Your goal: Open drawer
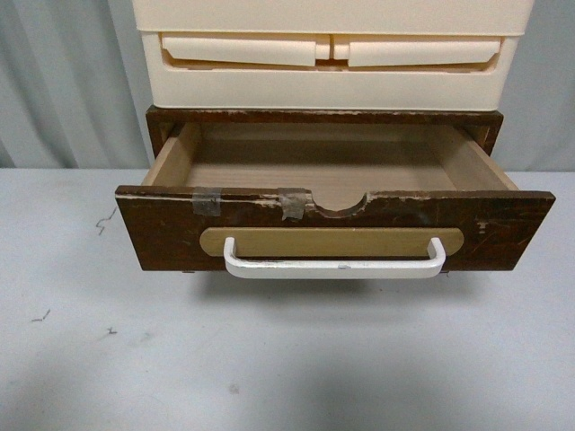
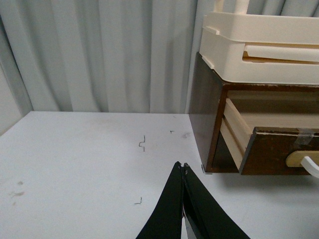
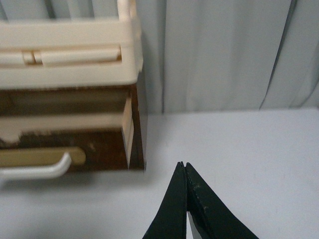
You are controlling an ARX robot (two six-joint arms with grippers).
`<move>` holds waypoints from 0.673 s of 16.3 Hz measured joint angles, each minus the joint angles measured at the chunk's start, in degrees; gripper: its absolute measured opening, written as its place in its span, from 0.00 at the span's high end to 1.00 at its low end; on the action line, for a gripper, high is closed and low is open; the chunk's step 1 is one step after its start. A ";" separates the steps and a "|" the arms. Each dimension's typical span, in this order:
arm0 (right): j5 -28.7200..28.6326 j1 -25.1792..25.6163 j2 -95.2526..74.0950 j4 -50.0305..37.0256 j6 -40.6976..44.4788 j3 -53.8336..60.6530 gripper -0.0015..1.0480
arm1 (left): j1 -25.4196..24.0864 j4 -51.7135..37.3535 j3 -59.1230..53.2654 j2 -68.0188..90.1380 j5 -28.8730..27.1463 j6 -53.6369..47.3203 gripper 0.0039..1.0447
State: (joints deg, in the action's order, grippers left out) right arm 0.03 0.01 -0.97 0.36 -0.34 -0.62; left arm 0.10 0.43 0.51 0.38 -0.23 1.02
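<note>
The dark brown worn wooden drawer (image 1: 162,235) stands pulled out of its brown cabinet, its pale wooden inside showing and bare. Its front carries a white bar handle (image 1: 332,267) on a tan oval plate (image 1: 332,241), with a semicircular notch and grey tape (image 1: 292,205) on the top edge. The drawer also shows in the left wrist view (image 2: 269,152) and the right wrist view (image 3: 107,147). My left gripper (image 2: 181,165) is shut and empty over the table, left of the cabinet. My right gripper (image 3: 182,165) is shut and empty, right of the cabinet. Neither gripper shows in the front view.
A cream plastic drawer unit (image 1: 332,54) sits on top of the brown cabinet (image 1: 323,117). All stands on a pale grey table (image 1: 287,359) with small dark scuff marks (image 2: 142,144). Grey curtains (image 2: 99,55) hang behind.
</note>
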 joint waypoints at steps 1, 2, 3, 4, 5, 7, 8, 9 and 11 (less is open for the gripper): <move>0.02 0.00 0.63 -0.94 0.02 -0.22 0.98 | 0.00 -0.24 0.00 -0.13 0.22 -0.02 0.99; 0.00 0.00 0.66 0.24 0.02 -0.02 0.98 | 0.00 -0.24 0.00 -0.13 0.22 -0.02 0.99; -0.02 0.00 0.74 -0.24 0.02 -0.02 0.98 | 0.00 -0.26 0.00 -0.13 0.22 0.00 0.98; -0.02 0.00 0.72 -0.15 0.13 -0.02 0.95 | 0.00 -0.24 0.00 -0.13 0.22 -0.02 0.90; -0.04 0.00 0.74 -0.09 0.17 -0.02 0.88 | 0.00 -0.26 0.00 -0.13 0.22 -0.02 0.81; -0.02 0.00 0.74 -0.13 0.17 -0.02 0.69 | 0.00 -0.26 0.00 -0.13 0.22 -0.02 0.62; -0.02 0.00 0.74 -0.13 0.17 -0.02 0.58 | 0.00 -0.26 0.00 -0.13 0.22 0.00 0.53; -0.02 0.00 0.74 -0.13 0.17 -0.02 0.48 | 0.00 -0.26 0.00 -0.13 0.22 -0.02 0.43; -0.02 0.00 0.74 -0.13 0.17 -0.02 0.27 | 0.00 -0.26 0.00 -0.13 0.22 -0.02 0.22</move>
State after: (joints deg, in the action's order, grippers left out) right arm 0.01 0.01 -0.23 0.23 -0.16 -0.64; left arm 0.10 0.16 0.51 0.25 -0.01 0.99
